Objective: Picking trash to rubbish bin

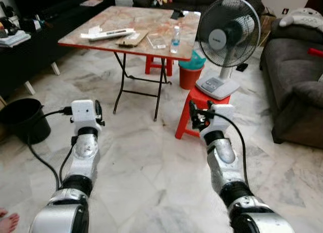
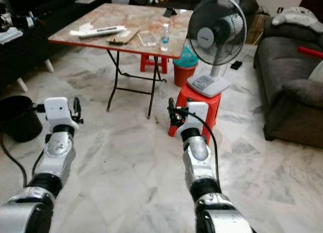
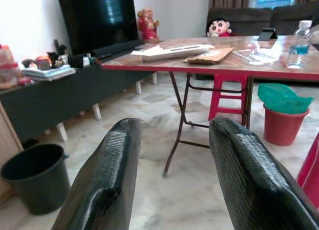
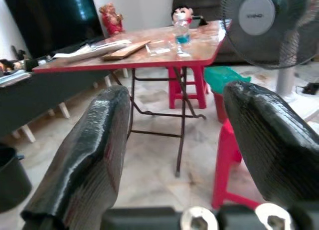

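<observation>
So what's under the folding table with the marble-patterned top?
Under the folding table: a red plastic stool and black crossed metal legs on the marble floor. Beside it, a red bin with green liner. The tabletop hides the stool's seat.

The round black plastic bucket [image 1: 21, 119] is running off the frame's left edge, left of the red-edged marble-patterned folding table [image 1: 136, 28]. Behind that table, a red plastic stool [image 1: 159, 65] is showing only partly. The small items on the tabletop include a water bottle.
</observation>
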`<state>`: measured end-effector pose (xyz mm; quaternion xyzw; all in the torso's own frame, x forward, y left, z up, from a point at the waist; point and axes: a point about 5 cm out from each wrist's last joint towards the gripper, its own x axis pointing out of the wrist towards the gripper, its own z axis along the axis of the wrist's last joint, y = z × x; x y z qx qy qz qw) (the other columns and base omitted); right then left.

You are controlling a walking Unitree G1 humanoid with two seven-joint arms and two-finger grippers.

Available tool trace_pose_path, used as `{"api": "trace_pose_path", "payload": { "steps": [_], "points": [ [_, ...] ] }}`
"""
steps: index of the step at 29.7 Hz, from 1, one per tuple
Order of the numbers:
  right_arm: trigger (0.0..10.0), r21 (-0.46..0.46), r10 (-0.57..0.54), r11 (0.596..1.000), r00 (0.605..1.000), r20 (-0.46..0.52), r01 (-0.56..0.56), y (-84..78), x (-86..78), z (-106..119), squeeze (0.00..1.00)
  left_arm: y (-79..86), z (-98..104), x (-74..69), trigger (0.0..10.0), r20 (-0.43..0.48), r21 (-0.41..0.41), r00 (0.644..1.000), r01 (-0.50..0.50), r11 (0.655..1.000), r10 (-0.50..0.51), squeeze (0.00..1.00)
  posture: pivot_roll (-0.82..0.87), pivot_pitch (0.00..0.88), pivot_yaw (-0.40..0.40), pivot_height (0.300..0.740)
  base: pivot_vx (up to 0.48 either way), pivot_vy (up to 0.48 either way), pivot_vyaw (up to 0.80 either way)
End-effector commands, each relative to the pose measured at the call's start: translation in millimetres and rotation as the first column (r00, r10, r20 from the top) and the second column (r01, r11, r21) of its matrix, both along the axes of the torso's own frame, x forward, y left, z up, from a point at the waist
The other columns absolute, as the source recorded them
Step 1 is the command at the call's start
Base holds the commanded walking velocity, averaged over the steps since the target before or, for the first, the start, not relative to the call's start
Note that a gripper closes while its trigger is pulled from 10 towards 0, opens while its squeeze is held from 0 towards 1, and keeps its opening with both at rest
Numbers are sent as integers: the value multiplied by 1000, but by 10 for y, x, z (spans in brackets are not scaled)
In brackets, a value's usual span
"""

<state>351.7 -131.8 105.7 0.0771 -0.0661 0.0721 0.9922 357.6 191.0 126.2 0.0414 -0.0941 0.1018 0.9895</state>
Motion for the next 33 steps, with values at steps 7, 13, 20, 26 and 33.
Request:
{"api": "trace_pose_path", "payload": {
  "steps": [7,13,20,26,33],
  "points": [
    [10000,-6,38,999,999,31,-38,118,19,73,0,91,27,-5,10000,5,11,1000,-21,1000,21,0,-7,0,-19,740,306,0,326],
    [10000,0,44,999,999,26,-44,139,13,63,0,73,16,-8,10000,2,11,1000,-17,1000,17,0,-7,0,-16,740,307,0,790],
    [10000,5,40,999,999,7,-40,156,5,33,0,41,14,-8,10000,2,8,1000,-6,1000,6,0,-8,0,-17,740,308,0,0],
    [10000,18,41,999,999,-1,-41,170,1,23,0,44,27,0,10000,4,9,1000,-6,1000,6,0,-11,0,-13,740,307,0,0],
    [10000,39,42,998,999,6,-42,187,5,40,0,63,41,2,10000,9,7,1000,-15,1000,15,0,-11,0,-12,740,319,0,0]
  ]
}}
